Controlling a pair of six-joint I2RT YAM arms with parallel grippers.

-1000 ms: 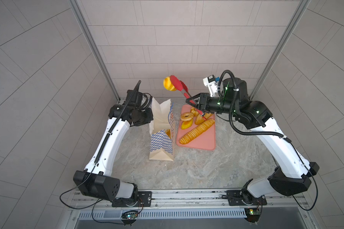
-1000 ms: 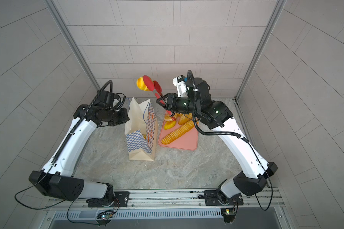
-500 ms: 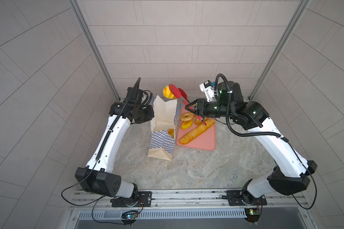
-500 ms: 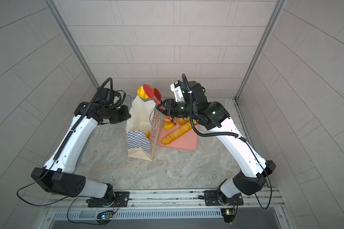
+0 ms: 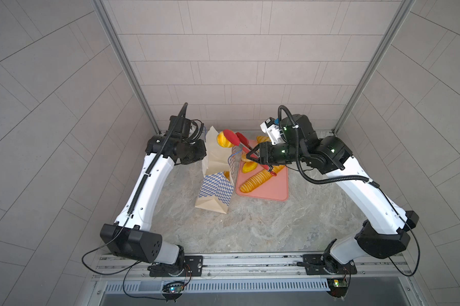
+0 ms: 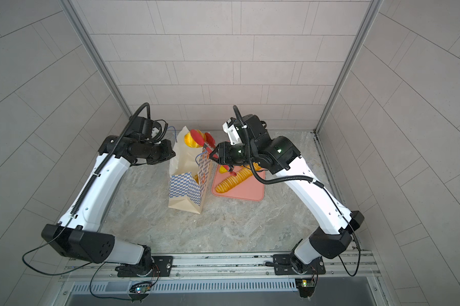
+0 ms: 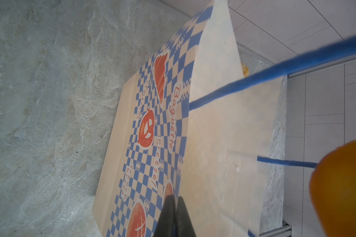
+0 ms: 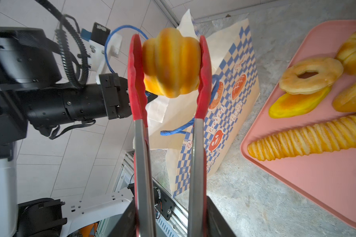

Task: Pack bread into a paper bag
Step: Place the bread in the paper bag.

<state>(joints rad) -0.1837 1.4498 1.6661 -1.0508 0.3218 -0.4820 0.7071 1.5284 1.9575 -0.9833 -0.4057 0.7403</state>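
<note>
Right tool (image 5: 252,156) squeezes red tongs (image 8: 138,82) holding a bun (image 8: 171,63); left tool (image 7: 174,201) pinches paper bag (image 7: 152,133).

in the left wrist view you see the bun (image 7: 341,188) only as an orange blur cut by the edge; the right wrist view crops the pink tray (image 8: 308,176).

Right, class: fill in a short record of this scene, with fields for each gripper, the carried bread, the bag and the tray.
left gripper: shut on the paper bag at its rim
right gripper: shut on the tongs
carried bread: ridged bun clamped in tongs, raised by bag's mouth, not inside
bag: upright, open; a yellow piece shows inside
tray: holds baguette, doughnut, more pieces
</note>
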